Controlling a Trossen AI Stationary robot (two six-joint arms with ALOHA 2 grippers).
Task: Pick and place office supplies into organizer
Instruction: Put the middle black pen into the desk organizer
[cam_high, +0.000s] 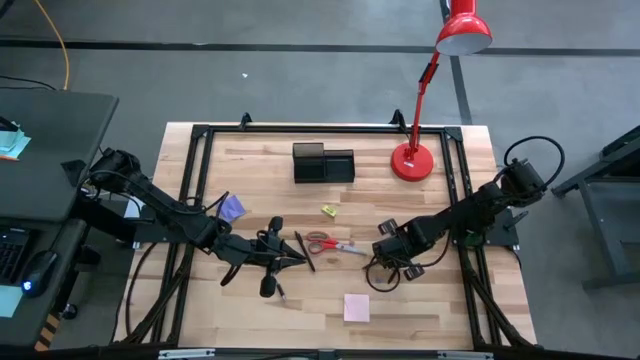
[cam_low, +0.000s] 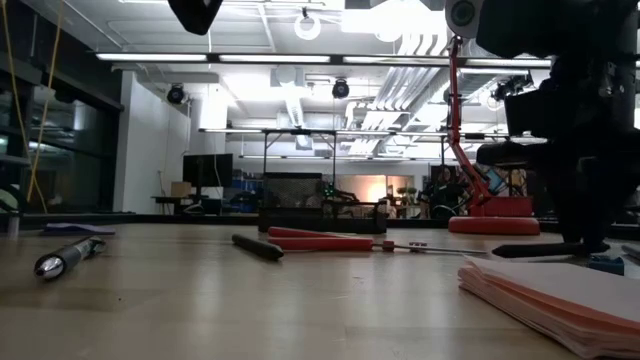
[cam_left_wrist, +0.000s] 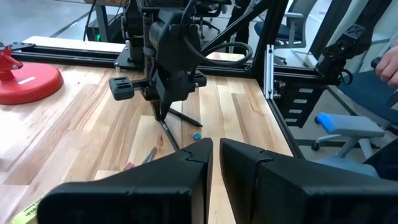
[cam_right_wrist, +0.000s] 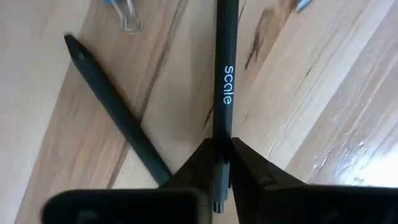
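Right gripper (cam_right_wrist: 221, 155): fingers closed tight on one end of a black pen (cam_right_wrist: 224, 56), white "scale" lettering on the barrel. It sits over the right half of the desk (cam_high: 430, 310), about midway between front and back edges. I cannot tell whether the pen is off the wood yet.

- A second pen (cam_right_wrist: 106, 99) lies slanted just beside the held one, its end running in under the fingers. A paper clip (cam_right_wrist: 127, 22) lies farther out.
- The organizer (cam_high: 323, 163) is well apart, near the middle of the back edge, with the lamp (cam_high: 412, 160) base just to its right.
- The left gripper (cam_left_wrist: 216, 146) is raised over the left-centre of the desk, fingers nearly together and holding nothing. The scissors (cam_high: 335, 244) lie between the two grippers.
- Pink pad (cam_high: 356, 307) near the front edge; purple pad (cam_high: 233, 207) toward the left edge.

Judgement: step in hand is lifting this pen and carrying it to the organizer.

How to do it well:
- Raise straight up first. A sideways drag would likely catch the slanted pen and roll it.
- The grip is at the pen's end, so the long free barrel may sag or swing. Move slowly and keep the clamp firm.
- Head toward the back edge, passing left of the lamp base.
- Tip the pen toward upright over the taller cup section. Release only once the tip is inside.
- Keep the left arm parked. Its reach overlaps the middle of the desk.
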